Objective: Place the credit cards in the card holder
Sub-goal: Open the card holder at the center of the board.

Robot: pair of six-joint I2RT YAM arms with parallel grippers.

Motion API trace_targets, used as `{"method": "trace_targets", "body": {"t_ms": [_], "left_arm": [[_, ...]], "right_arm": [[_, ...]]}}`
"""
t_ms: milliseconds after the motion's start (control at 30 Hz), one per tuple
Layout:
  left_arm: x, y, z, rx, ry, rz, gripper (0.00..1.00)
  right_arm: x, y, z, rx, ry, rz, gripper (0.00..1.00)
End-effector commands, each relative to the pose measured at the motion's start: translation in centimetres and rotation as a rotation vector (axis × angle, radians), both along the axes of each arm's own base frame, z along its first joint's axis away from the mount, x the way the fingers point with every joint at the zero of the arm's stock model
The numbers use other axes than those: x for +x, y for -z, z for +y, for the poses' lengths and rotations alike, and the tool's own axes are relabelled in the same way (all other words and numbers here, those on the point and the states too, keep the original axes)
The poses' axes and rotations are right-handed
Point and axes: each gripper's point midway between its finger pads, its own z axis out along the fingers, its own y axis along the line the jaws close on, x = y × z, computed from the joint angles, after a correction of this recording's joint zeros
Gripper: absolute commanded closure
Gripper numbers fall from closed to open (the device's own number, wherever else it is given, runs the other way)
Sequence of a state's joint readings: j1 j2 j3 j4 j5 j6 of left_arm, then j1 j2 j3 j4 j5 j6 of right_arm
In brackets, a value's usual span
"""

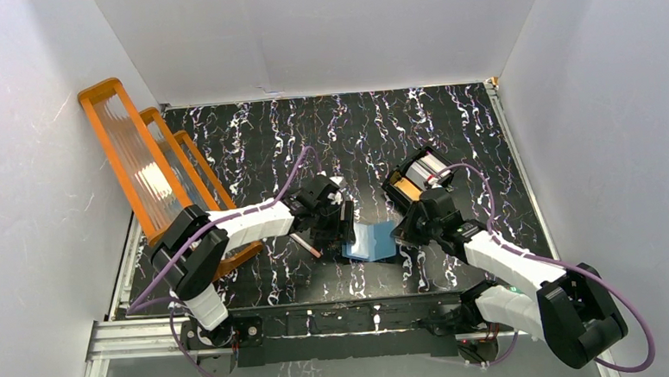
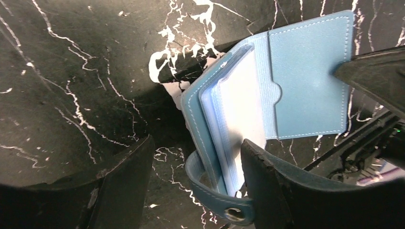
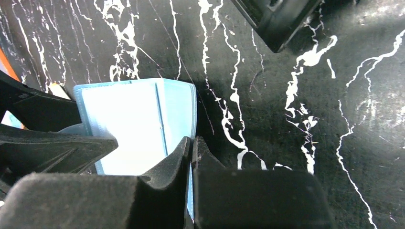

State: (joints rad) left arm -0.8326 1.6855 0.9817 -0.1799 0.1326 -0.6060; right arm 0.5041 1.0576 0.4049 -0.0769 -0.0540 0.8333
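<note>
Jaws: right gripper pinches a flap of the open card holder, mid-frame; left gripper is spread wide, straddling its other side. Holder-opening step, seemingly. Next move needs one of the credit cards fetched from upper right.

Even bright light, soft shadows, washed-out card holder

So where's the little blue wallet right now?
In the top view the card holder lies open in the middle, between the left gripper and the right gripper, which pinches its edge.
</note>
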Motion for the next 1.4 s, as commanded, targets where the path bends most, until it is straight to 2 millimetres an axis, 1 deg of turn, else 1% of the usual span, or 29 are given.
{"method": "trace_targets", "body": {"t_ms": [0,33,133,233,267,367,400,467,500,567,667,733,833,867,967,1000,1033,1100,1133,1167,1233,1300,1367], "left_arm": [[-0.6,-1.7,-1.2,-0.158,0.019,0.038,0.36],[-0.6,-2.1,-1.5,-0.202,0.019,0.044,0.39],[-0.8,-3.2,-1.7,-0.319,0.013,0.063,0.54],[-0.8,-3.4,-1.7,-0.382,0.004,0.079,0.66],[-0.8,-3.6,-1.9,-0.398,0.008,0.079,0.69],[-0.9,-4.2,-2.3,-0.433,0.028,0.077,0.71],[-0.9,-4.5,-2.5,-0.452,0.036,0.067,0.73],[-1.0,-4.8,-2.8,-0.478,0.051,0.064,0.8],[-1.0,-4.9,-2.9,-0.488,0.055,0.064,0.82],[-1.2,-4.9,-3.1,-0.499,0.064,0.073,0.82],[-1.4,-4.4,-3.0,-0.493,0.065,0.093,0.82],[-1.5,-4.2,-3.2,-0.496,0.07,0.1,0.79],[-1.4,-4.0,-3.3,-0.499,0.069,0.106,0.67],[-1.4,-3.8,-3.3,-0.496,0.068,0.108,0.65],[-1.3,-3.4,-3.4,-0.488,0.067,0.117,0.64],[-1.3,-3.2,-3.4,-0.484,0.066,0.12,0.64],[-1.2,-3.2,-3.4,-0.484,0.066,0.12,0.68],[-1.2,-3.2,-3.4,-0.482,0.064,0.117,0.8],[-1.2,-3.2,-3.4,-0.482,0.062,0.112,0.86],[-1.1,-3.4,-3.3,-0.484,0.06,0.105,0.91],[-1.0,-3.8,-3.3,-0.488,0.06,0.091,0.99],[-0.8,-4.2,-3.1,-0.482,0.051,0.075,1.0],[-0.5,-4.6,-2.9,-0.474,0.041,0.053,1.0]], "right_arm": [[-0.1,1.2,-1.2,-0.059,0.019,0.004,0.91],[-0.1,1.3,-1.3,-0.063,0.02,0.003,0.91],[-0.2,1.3,-1.3,-0.05,0.016,-0.005,0.91],[-0.2,1.2,-1.2,-0.043,0.013,-0.009,0.91],[-0.2,1.2,-1.2,-0.045,0.01,-0.01,0.91],[-0.1,1.2,-1.3,-0.046,0.012,-0.01,0.91],[-0.1,1.2,-1.2,-0.043,0.01,-0.009,0.91],[-0.1,1.2,-1.1,-0.038,0.007,-0.01,0.9],[-0.1,1.2,-1.0,-0.033,0.006,-0.01,0.9],[-0.1,1.1,-1.0,-0.028,0.005,-0.011,0.9],[0.0,0.9,-0.8,-0.021,0.001,-0.017,0.88],[0.1,0.7,-0.8,-0.018,0.001,-0.023,0.88],[0.0,0.6,-0.7,-0.013,-0.001,-0.024,0.88],[0.0,0.6,-0.6,-0.011,-0.004,-0.023,0.88],[0.0,0.6,-0.6,-0.007,-0.005,-0.022,0.88],[0.0,0.5,-0.5,-0.006,-0.006,-0.023,0.88],[0.0,0.5,-0.5,-0.005,-0.006,-0.021,0.88],[0.1,0.3,-0.4,0.001,-0.01,-0.024,0.87],[0.0,0.1,-0.4,0.001,-0.009,-0.021,0.85],[0.1,-0.1,-0.4,-0.001,-0.008,-0.018,0.82],[0.1,-0.9,-0.5,-0.015,-0.001,-0.003,0.68],[0.2,-2.3,-0.9,-0.035,0.01,0.004,0.56],[0.4,-4.4,-0.7,-0.029,0.01,-0.006,0.48]]}}
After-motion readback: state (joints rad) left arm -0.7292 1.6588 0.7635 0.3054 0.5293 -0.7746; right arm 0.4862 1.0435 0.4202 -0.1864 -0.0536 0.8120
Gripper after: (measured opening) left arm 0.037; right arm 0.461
